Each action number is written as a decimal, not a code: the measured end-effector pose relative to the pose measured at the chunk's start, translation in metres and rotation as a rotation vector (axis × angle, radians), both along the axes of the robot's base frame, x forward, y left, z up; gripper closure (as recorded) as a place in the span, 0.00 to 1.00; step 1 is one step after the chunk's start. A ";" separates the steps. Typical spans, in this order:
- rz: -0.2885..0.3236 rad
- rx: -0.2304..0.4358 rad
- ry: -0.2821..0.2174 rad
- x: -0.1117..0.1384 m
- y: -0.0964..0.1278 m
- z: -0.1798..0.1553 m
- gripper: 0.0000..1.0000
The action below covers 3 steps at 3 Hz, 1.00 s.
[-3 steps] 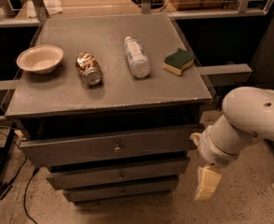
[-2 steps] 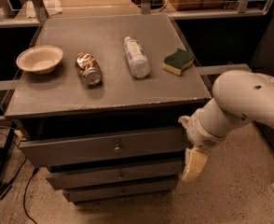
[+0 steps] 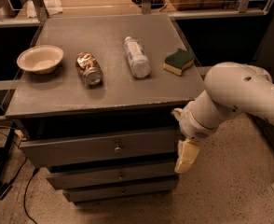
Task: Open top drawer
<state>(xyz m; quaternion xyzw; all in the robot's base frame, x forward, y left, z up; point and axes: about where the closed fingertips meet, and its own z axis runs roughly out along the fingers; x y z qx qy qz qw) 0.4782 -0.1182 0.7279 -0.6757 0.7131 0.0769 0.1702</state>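
Observation:
The top drawer is the widest grey front of three, just under the cabinet top, with a small round metal knob at its centre. It stands out slightly from the cabinet body. My gripper hangs from the white arm at the drawer's right end, pointing down, level with the drawer front and to the right of the knob.
On the cabinet top lie a white bowl, a crushed can, a plastic bottle and a green-and-yellow sponge. Two narrower drawers sit below. Cables trail on the floor at left.
The arm has swung left toward the cabinet, bringing the gripper from beside the cabinet up against the right end of the top drawer front.

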 end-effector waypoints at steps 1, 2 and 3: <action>-0.006 -0.012 0.011 0.006 0.000 -0.011 0.00; -0.019 -0.026 0.004 0.018 -0.003 -0.015 0.00; -0.025 -0.039 0.007 0.027 -0.003 -0.022 0.00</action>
